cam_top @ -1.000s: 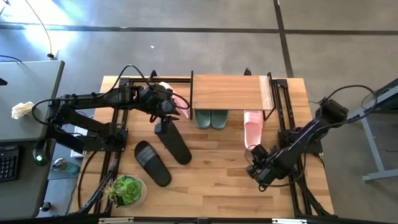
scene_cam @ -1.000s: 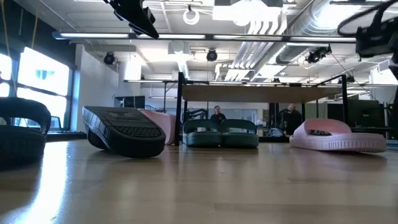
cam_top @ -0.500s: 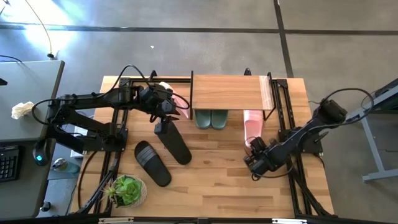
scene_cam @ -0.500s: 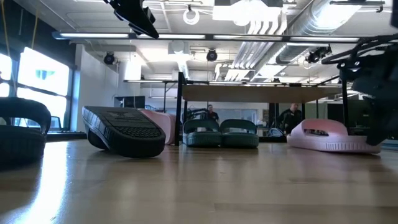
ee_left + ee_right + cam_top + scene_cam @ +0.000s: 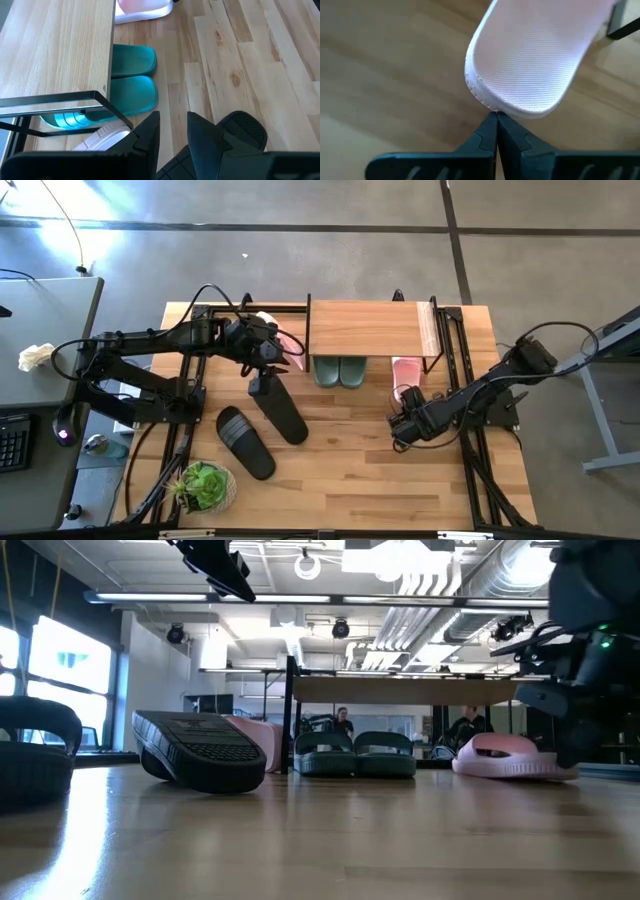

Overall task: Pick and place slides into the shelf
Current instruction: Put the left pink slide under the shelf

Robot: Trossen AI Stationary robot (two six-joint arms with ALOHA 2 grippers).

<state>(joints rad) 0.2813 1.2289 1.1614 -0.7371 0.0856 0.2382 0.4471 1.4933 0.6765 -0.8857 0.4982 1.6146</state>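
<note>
Sheltering under the shelf (image 5: 371, 328): sage-green pair (image 5: 341, 370), side by side.

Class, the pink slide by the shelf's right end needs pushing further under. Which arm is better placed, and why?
The right arm. Its shut claw sits at the heel of the pink slide, which lies partly under the shelf. The left claw is across the table at a black slide.

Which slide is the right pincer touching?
Start at the shelf at the table's far edge. At its right end lies a pale pink slide, heel toward the shut right pincer. The sage-green pair sits apart, under the shelf's middle.
</note>
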